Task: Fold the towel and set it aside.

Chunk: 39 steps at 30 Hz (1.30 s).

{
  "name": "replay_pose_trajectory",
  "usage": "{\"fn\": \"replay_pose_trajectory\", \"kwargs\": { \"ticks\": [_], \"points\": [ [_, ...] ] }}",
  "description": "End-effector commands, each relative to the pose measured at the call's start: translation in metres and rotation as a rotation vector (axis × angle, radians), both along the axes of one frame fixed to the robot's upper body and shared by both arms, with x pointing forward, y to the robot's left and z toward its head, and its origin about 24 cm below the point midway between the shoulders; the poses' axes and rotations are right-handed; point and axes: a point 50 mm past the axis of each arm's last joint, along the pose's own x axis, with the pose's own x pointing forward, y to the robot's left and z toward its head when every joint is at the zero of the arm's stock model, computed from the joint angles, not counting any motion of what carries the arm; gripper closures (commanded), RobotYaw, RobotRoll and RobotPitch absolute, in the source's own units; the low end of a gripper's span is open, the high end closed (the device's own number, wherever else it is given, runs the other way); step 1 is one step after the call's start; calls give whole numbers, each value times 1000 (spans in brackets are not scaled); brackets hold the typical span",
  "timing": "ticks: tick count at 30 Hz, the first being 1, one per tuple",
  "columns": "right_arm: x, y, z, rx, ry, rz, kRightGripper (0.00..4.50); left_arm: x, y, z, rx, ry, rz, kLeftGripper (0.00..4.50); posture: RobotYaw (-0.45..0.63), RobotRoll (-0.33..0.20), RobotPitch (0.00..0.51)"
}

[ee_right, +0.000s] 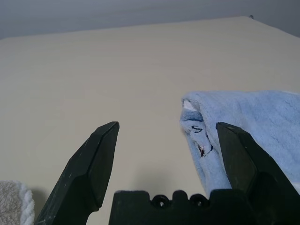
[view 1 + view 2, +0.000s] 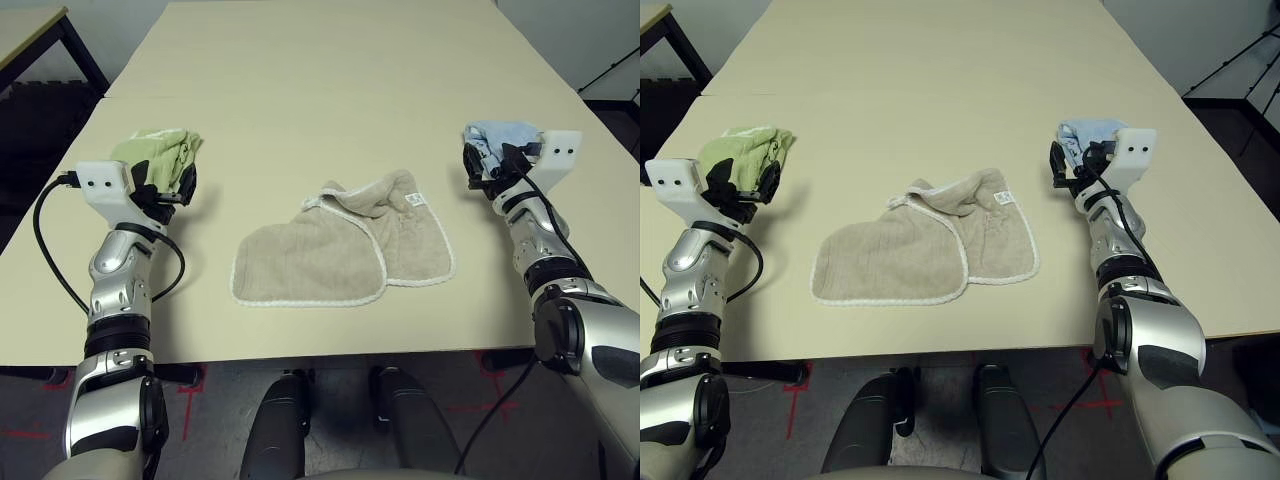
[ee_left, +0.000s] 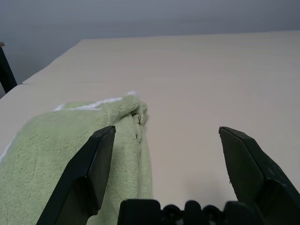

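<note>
We see the towel (image 2: 345,252) lying near the middle of the tabletop (image 2: 320,90), loosely folded over itself: one flap overlaps the lower layer at an angle, the white edging does not line up, and a rumpled ridge rises along its far side by the small label. We judge the folding as partly done at best, since the shape is uneven and would need squaring or another fold, and the setting aside is not yet done, because the towel sits in the centre between the two arms. To the left of the towel, well apart, rests a light green towel (image 2: 158,152), with the left tool (image 3: 164,173) just beside it, its fingers spread wide and holding nothing. To the right of the towel, also well apart, rests a light blue towel (image 2: 500,135), with the right tool (image 1: 164,173) close against it, likewise spread wide and empty. We count three towels in all: one beige, one green, one blue. We count two tools, both released.
</note>
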Motion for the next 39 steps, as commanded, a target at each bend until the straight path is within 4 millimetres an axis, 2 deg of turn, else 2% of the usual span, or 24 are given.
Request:
{"fn": "replay_pose_trajectory", "kwargs": {
  "ticks": [1, 10, 14, 21, 25, 30, 35, 39],
  "points": [
    [1, -2, 8, -18, -16, 12, 0, -1, -4, -1, -23, 10, -50, 31, -75, 0, 156],
    [-1, -5, 6, -33, -19, 7, 0, -2, -2, -3, -12, 19, -44, 31, -77, 0, 152],
    [-1, -5, 7, -34, -17, 12, 0, -4, -4, 0, -5, 18, -108, 31, -75, 0, 148],
    [2, -1, 11, -50, 7, 121, 0, -23, -16, 24, 5, 18, -510, 31, -36, 0, 147],
    [4, 2, 15, -66, 35, 206, 0, -29, -21, 32, 68, 58, -643, 31, -4, 0, 153],
    [8, 10, 22, -101, 80, 309, 0, -37, -30, 25, 159, 138, -744, 31, 14, 0, 152],
    [17, 16, 33, -220, 188, 326, 0, -40, -38, 18, 154, 122, -724, 31, 27, 0, 149],
    [21, 22, 46, -306, 211, 349, 0, -42, -44, 14, 161, 116, -704, 31, 45, 0, 163]
  ]
}}
